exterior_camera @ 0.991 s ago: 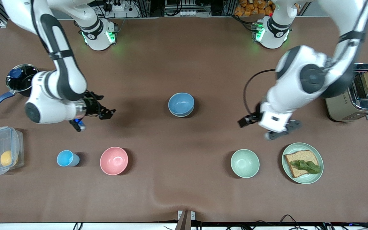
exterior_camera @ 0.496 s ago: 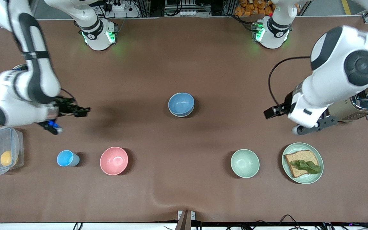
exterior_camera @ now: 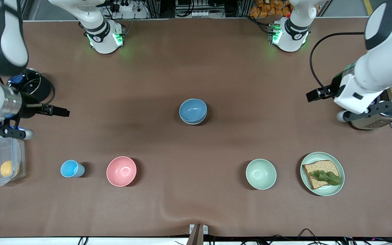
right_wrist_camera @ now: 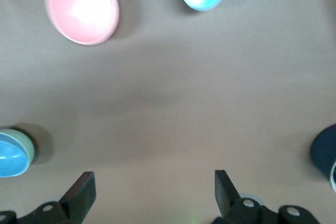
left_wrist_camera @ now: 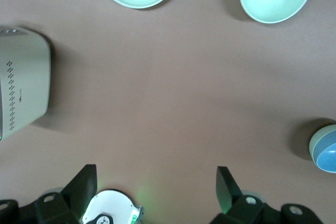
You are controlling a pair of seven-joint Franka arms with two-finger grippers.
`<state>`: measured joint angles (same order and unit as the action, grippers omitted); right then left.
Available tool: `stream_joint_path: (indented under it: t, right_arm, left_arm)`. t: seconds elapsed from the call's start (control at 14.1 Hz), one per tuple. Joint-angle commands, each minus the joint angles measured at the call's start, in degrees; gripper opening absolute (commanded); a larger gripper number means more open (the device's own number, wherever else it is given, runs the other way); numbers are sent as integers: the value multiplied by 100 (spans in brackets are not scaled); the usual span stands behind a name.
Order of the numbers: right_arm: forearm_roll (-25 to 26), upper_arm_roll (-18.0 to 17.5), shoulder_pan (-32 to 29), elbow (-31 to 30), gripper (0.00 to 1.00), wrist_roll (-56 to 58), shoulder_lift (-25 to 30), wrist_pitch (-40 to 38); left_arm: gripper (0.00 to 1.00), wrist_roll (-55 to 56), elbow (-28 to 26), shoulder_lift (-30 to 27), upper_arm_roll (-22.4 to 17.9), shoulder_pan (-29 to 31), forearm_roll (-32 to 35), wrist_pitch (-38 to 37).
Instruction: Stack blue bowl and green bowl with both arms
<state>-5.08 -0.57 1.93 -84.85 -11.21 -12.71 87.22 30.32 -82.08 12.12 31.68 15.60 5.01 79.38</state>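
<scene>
Already sitting nested mid-bench: blue bowl (exterior_camera: 193, 110) resting inside green bowl (exterior_camera: 193, 120), only a sage rim showing beneath it. Hovering with fingers spread wide and holding nothing, left end effector (left_wrist_camera: 156, 187) over the bench's left-arm end, just beside the toaster (exterior_camera: 379, 109). Hanging likewise wide and empty, right end effector (right_wrist_camera: 152, 192) over the right-arm end, near the pot (exterior_camera: 29, 82) and above the clear container (exterior_camera: 2, 160). Lying nearer the front camera: light-blue cup (exterior_camera: 70, 168), pink bowl (exterior_camera: 121, 171), mint bowl (exterior_camera: 261, 174), sandwich plate (exterior_camera: 339, 170).
</scene>
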Motion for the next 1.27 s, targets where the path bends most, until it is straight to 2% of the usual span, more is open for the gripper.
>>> stream_joint_path:
  t: [0.0,0.07,0.14,0.28,0.35,0.5,0.64,0.78,0.99,1.2]
  right_arm:
    - [165,-190,-290,746,100,75,-30,14]
    - [200,-189,-290,1029,100,58,-21,32]
    - [200,-216,-290,1267,100,58,14,50]
    - [236,-216,-298,1471,100,58,198,6]
    - [123,-207,-307,1454,100,14,251,-64]
    - [16,-320,-299,1392,100,-22,322,-485]
    - [802,-741,-333,1418,100,66,296,-390]
    - [1026,-910,-342,1436,100,40,339,-381]
    - [712,-840,-482,1279,100,-22,550,-487]
    - [168,-403,-545,858,100,240,734,-249]
  left_arm:
    - [100,-141,-518,-429,14,206,-141,-2]
    - [100,-141,-659,-595,-73,137,-176,-10]
    - [100,-149,-852,-823,-457,-125,-385,-10]
    - [100,-237,-1317,-1280,-1957,-1405,-659,25]
    - [100,-385,-1432,-1413,-2251,-1646,-738,60]
    - [100,-675,-1451,-1466,-2271,-1648,-748,86]
    - [100,-1017,-1434,-1572,-2263,-1517,-730,156]
    - [100,-1527,-1338,-1607,-2263,-1402,-712,183]
    - [100,-1652,-864,-1502,-2306,-1341,-677,183]
    - [100,-2405,-731,-1467,-2350,-1341,-502,183]
